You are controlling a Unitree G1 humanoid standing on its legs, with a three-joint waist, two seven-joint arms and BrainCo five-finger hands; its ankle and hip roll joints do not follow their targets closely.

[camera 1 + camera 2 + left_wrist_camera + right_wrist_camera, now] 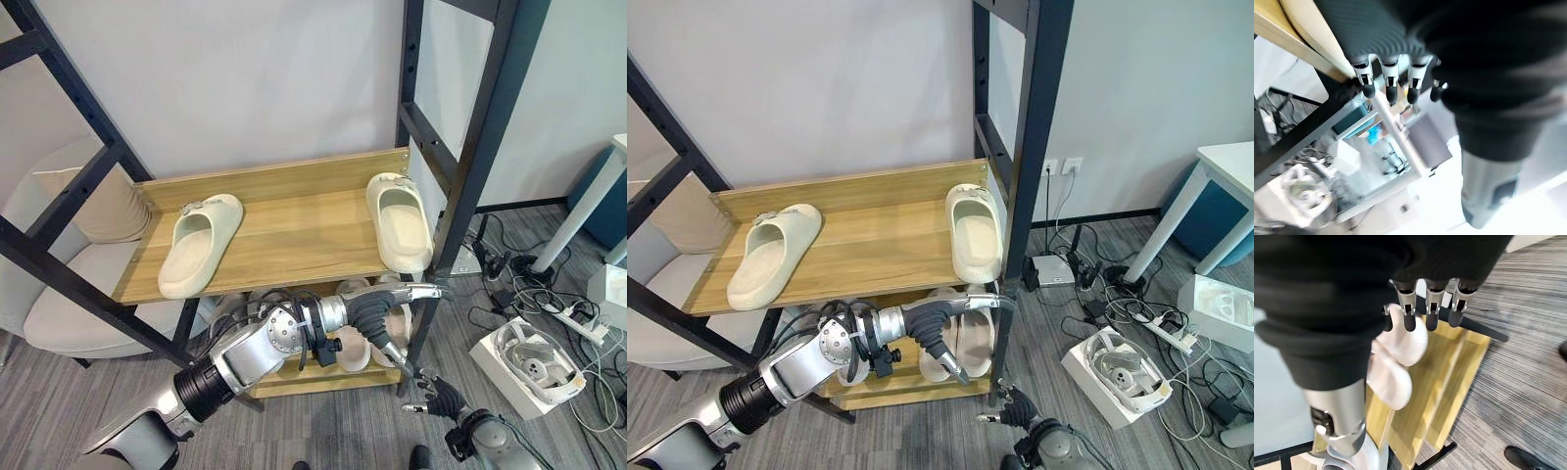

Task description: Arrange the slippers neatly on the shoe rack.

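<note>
Nearest you, your right hand [438, 396] hangs low beside the rack's front post, fingers loosely spread, holding nothing. Your left hand [384, 311] reaches across in front of the rack, fingers straight, empty; past its fingertips the lower slippers [970, 338] sit side by side on the bottom shelf. Judging from this, lifting that hand could knock the shelf edge beside it. Farther off, the left slipper [199, 243] lies toe-back but skewed, while the right slipper [400, 220] runs straight front-to-back, well apart.
</note>
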